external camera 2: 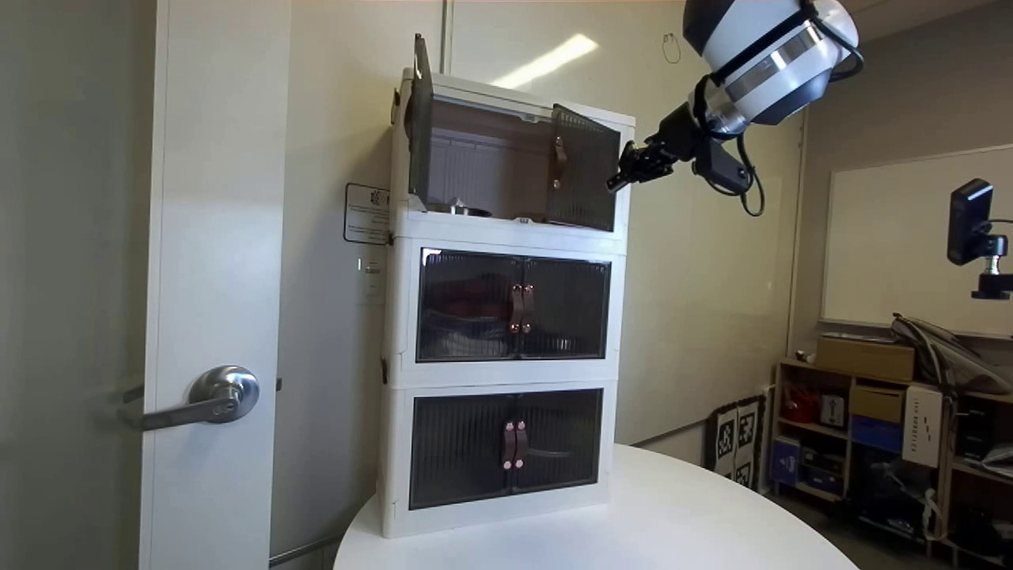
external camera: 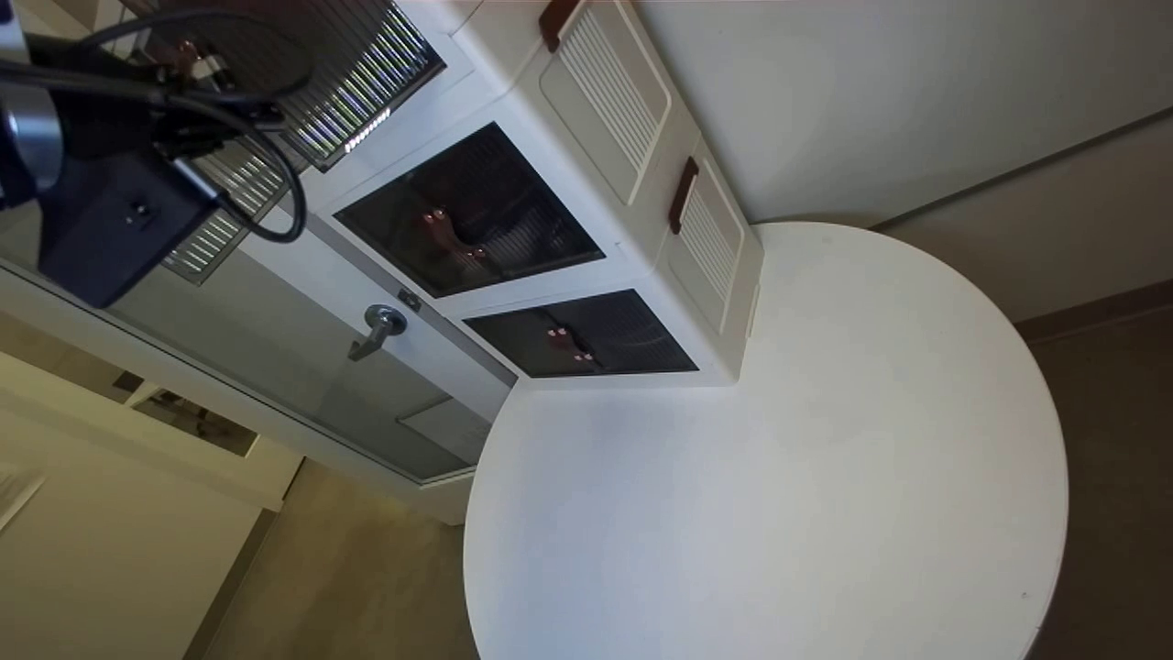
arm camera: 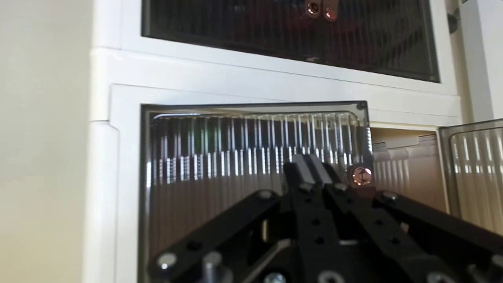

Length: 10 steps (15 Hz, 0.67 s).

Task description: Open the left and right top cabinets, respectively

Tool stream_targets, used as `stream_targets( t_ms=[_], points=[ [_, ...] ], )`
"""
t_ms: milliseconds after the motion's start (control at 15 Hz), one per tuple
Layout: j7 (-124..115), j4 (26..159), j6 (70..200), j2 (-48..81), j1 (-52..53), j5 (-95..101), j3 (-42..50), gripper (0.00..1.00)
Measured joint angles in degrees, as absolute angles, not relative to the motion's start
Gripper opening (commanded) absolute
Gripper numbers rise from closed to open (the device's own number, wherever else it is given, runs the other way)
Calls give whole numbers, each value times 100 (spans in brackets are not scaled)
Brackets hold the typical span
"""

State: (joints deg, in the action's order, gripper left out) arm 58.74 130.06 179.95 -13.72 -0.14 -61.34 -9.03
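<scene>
In an exterior view the top cabinet [external camera 2: 491, 162] sits at the head of the white unit [external camera 2: 506, 237], which stands on the table [external camera 2: 696, 507]. Its left door [external camera 2: 421, 127] is flung wide, its right door [external camera 2: 586, 178] only partly out, so to my eye the left side is done and the right begun; what's left, I'd guess, is a wider swing there. I count six doors, those two plus four lower doors [external camera 2: 467, 305], all shut, with five handles [external camera 2: 560, 162] plain to see and one metal thing [external camera 2: 460, 208] inside up top (pan or lid, I couldn't say). In an exterior view with two louvred side panels [external camera: 609, 87], one arm [external camera: 101, 151] gets in front of the slatted pair up top, hiding parts. In the wrist view the one gripper [arm camera: 312, 163] is closed with nothing in it, its two fingers together before the right door; whether they touch it I can't tell.
</scene>
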Motion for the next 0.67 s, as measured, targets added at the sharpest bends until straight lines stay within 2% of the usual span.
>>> stream_targets(
  t_ms=[200, 267, 333, 400, 667],
  points=[
    [5523, 13478, 18742, -1700, -114, -6159, -1021, 1],
    [5441, 13628, 18968, -1814, -168, -6212, -1070, 26],
    [5144, 13792, 19164, -1929, -187, -6023, -1069, 27],
    [4689, 13945, 19277, -2042, -187, -5711, -1050, 32],
    [3612, 14026, 19181, -2326, 152, -4997, -889, 62]
  ],
)
